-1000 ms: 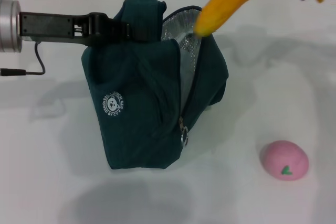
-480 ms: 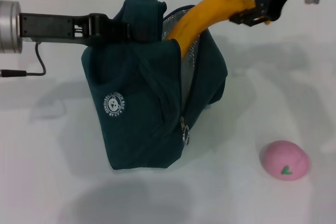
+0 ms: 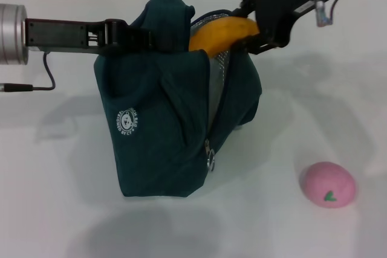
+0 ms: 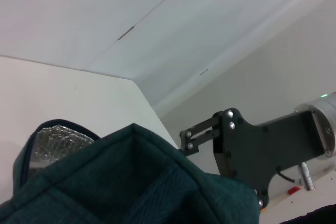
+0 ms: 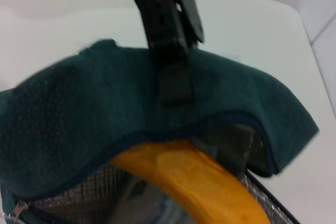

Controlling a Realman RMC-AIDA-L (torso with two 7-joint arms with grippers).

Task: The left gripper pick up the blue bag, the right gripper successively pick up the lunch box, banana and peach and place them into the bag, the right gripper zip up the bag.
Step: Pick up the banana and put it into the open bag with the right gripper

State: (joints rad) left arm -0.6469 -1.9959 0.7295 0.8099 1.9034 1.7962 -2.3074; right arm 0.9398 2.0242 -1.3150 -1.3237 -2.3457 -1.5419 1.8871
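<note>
Standing upright on the white tabletop (image 3: 72, 209), the blue bag (image 3: 163, 131) pinched at its top by the left end effector (image 3: 142, 35), right end effector (image 3: 257, 25) clamped on the banana (image 3: 221, 33) half inside the open mouth, peach (image 3: 328, 184) near right, apart, foil lining (image 5: 79, 192) visible in all three views.

The blue bag (image 3: 163, 125) is dark teal, with a round white logo (image 3: 128, 121) on its side and a silver lining (image 5: 79, 190) with a small quilted pattern. The banana (image 3: 221, 33) is yellow-orange. The peach (image 3: 328, 184) is pink with a tiny green leaf mark. Both the left gripper (image 3: 130, 35) and the right gripper (image 3: 266, 19) are black, on silver arms. The counter (image 3: 314, 107) is white.
</note>
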